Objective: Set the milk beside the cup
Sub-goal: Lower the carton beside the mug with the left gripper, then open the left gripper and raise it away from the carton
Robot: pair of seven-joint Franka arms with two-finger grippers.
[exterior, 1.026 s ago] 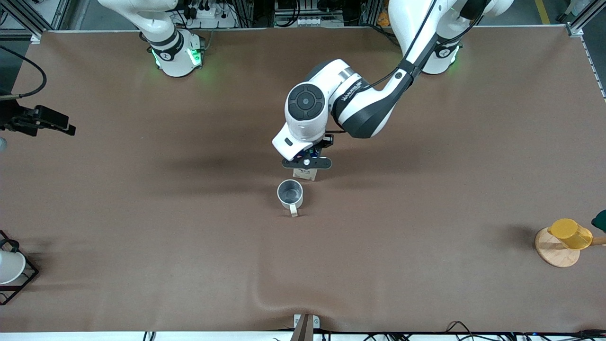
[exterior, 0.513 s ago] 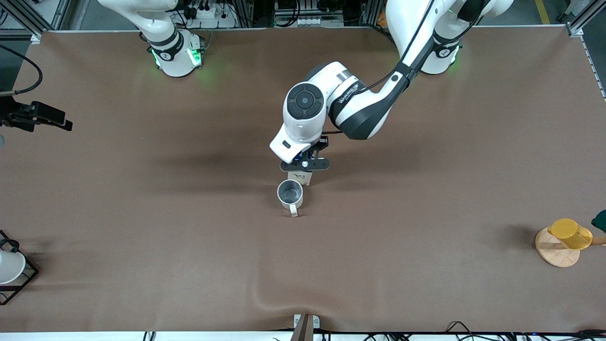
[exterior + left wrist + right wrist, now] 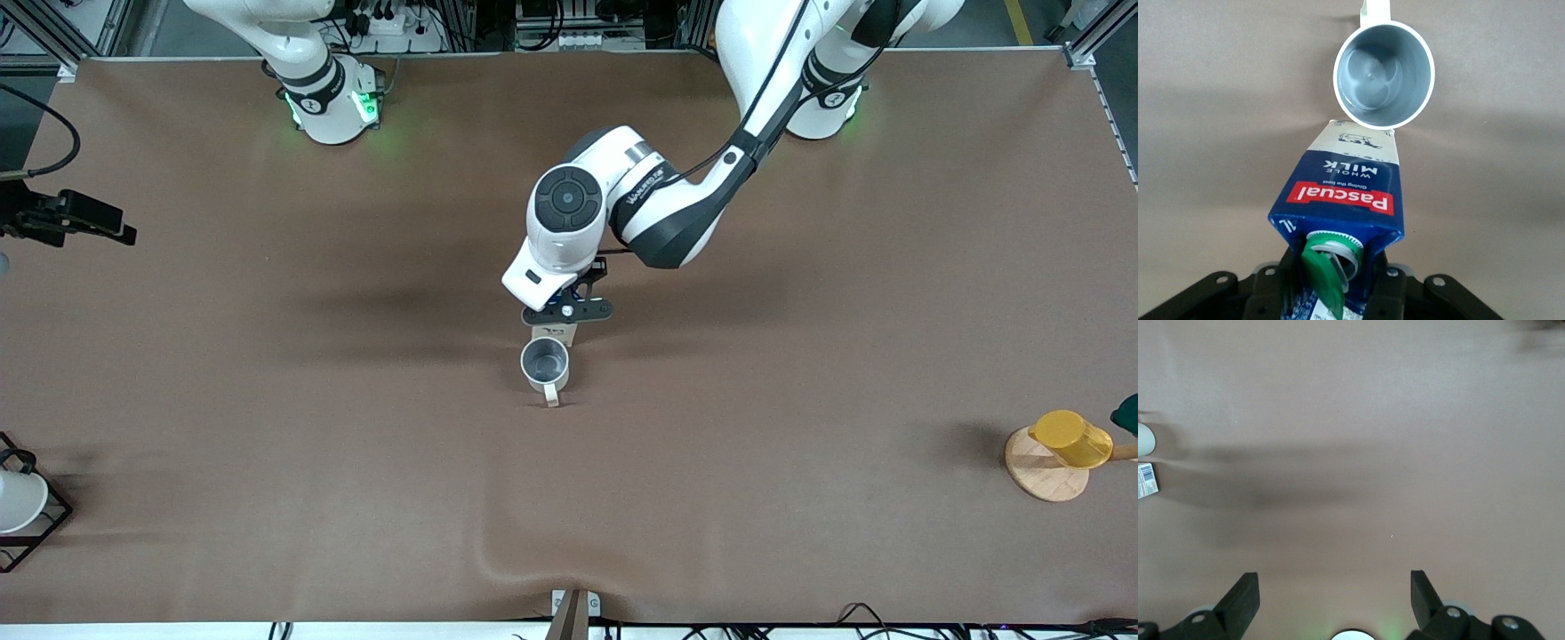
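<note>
The milk [image 3: 562,334] is a blue and white carton with a green cap, held in my left gripper [image 3: 564,313], which is shut on its top. It hangs upright just beside the cup [image 3: 544,363], farther from the front camera than the cup. I cannot tell if it touches the table. In the left wrist view the milk [image 3: 1345,193] nearly meets the rim of the off-white cup [image 3: 1383,73], and my left gripper [image 3: 1335,290] clamps the gable. My right gripper [image 3: 1331,597] is open and empty and waits near the table's edge at the right arm's end [image 3: 84,222].
A yellow cup [image 3: 1071,437] lies on a wooden disc [image 3: 1045,476] at the left arm's end, with a dark green thing [image 3: 1127,413] beside it. A white cup [image 3: 18,500] sits in a black wire rack [image 3: 53,520] at the right arm's end.
My left gripper has carried the milk a little toward the right arm's end, closer to the cup. The right gripper has shifted slightly. The cup has not moved.
</note>
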